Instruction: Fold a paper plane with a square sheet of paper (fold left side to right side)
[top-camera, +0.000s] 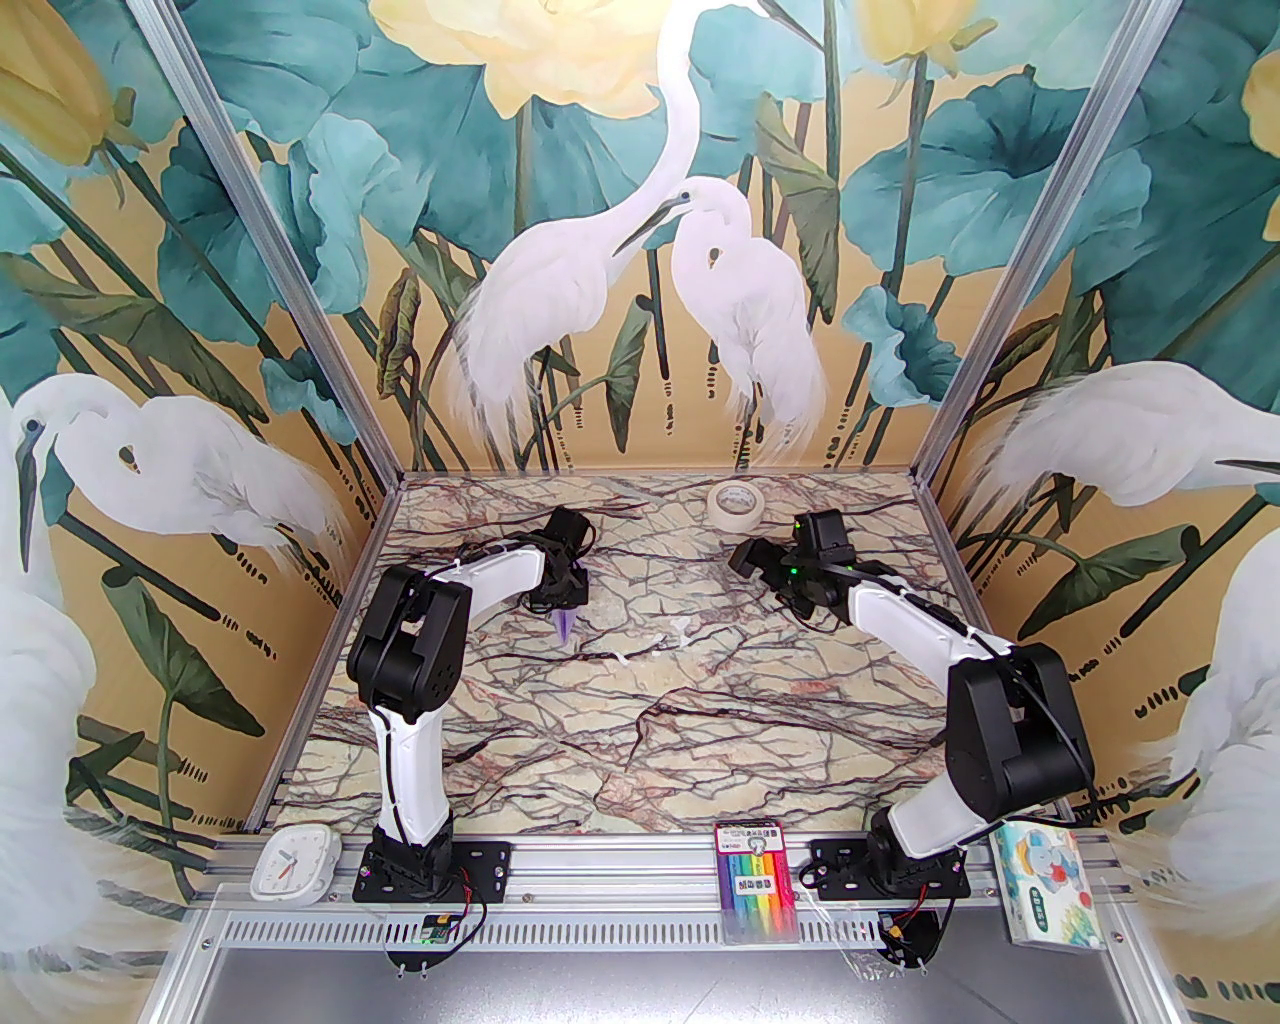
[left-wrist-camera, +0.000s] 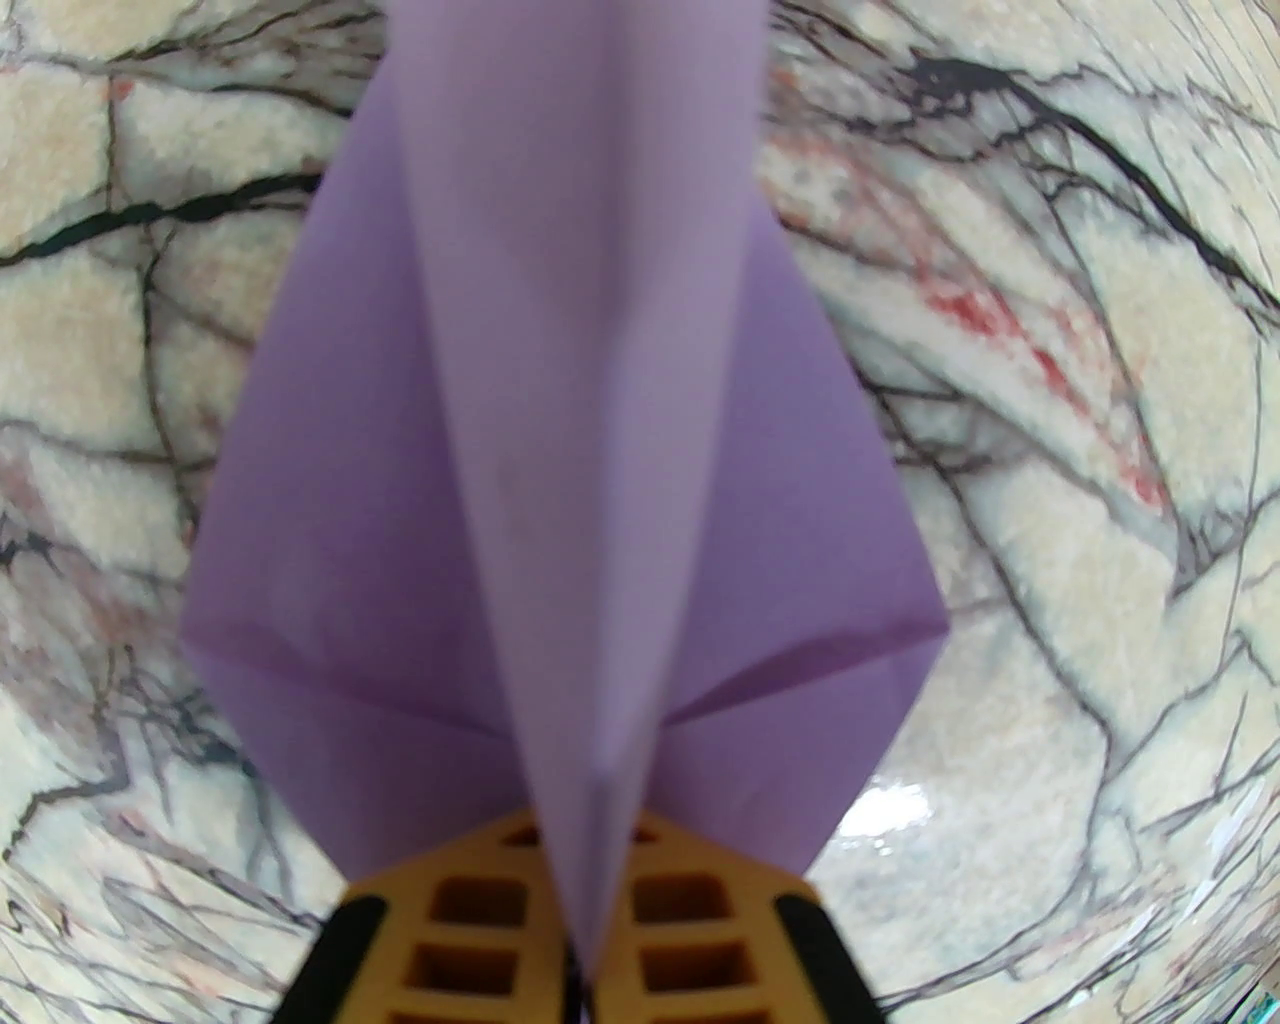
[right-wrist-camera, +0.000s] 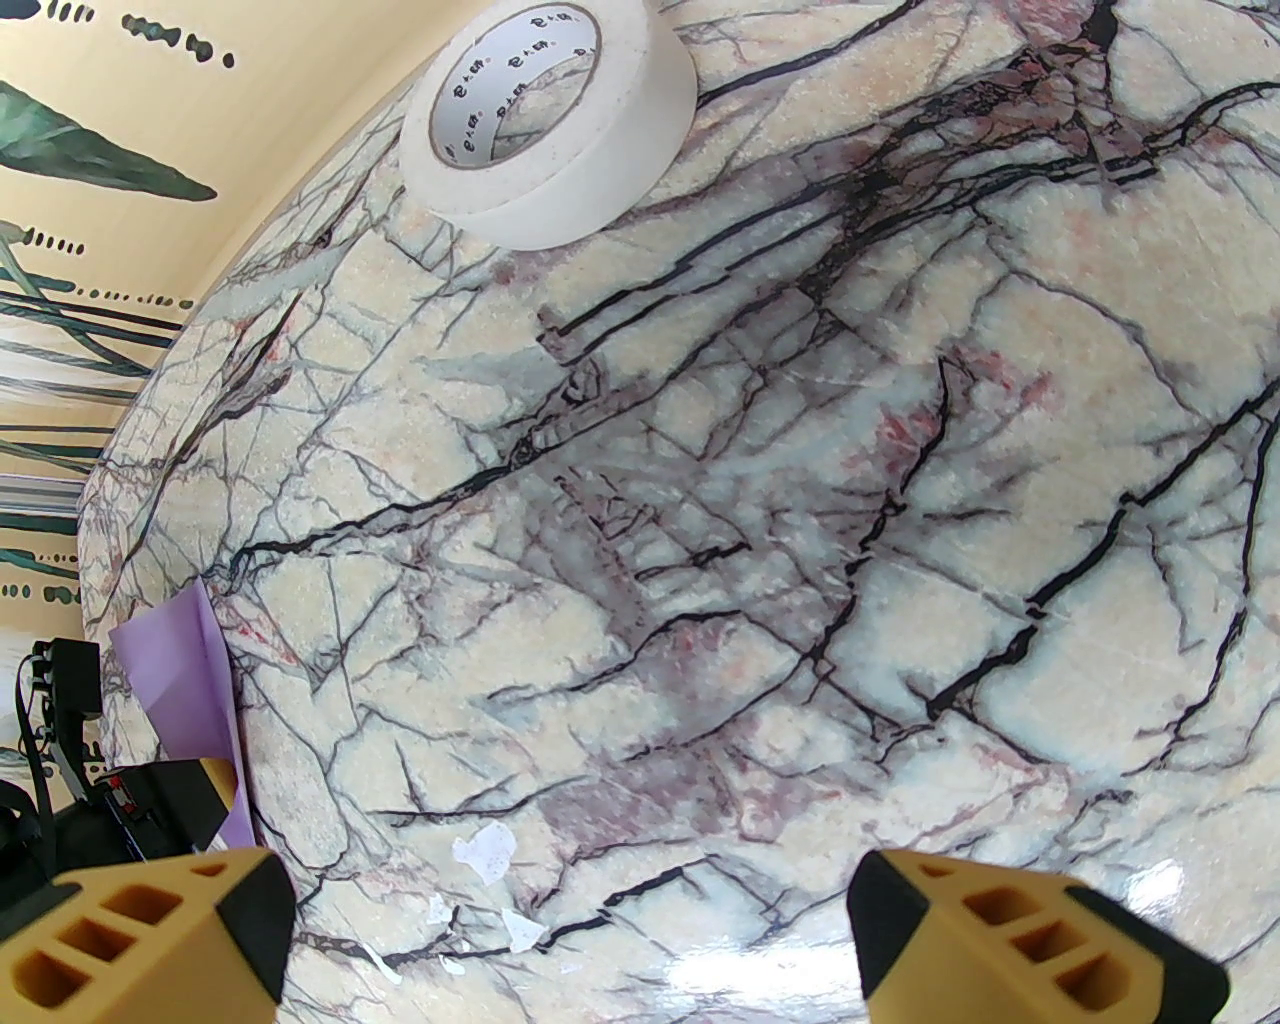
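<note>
The square sheet of paper is folded into a pale lavender paper plane (left-wrist-camera: 560, 450) with a centre ridge. My left gripper (left-wrist-camera: 585, 850) is shut on that ridge at the tail end, and the wings spread to both sides over the marble table. From above, the plane (top-camera: 566, 627) hangs point-down under the left gripper (top-camera: 560, 600) at the table's left back. In the right wrist view the plane (right-wrist-camera: 185, 680) stands at the far left, pinched by a yellow finger (right-wrist-camera: 215, 780). My right gripper (right-wrist-camera: 565, 890) is wide open and holds nothing, hovering at the back right (top-camera: 750, 560).
A white tape roll (top-camera: 735, 503) (right-wrist-camera: 545, 120) lies near the back wall, just beyond the right gripper. Small white scraps (top-camera: 670, 640) dot the table's middle. On the front rail sit a white clock (top-camera: 293, 862), a marker pack (top-camera: 757, 880) and a tissue pack (top-camera: 1045, 885).
</note>
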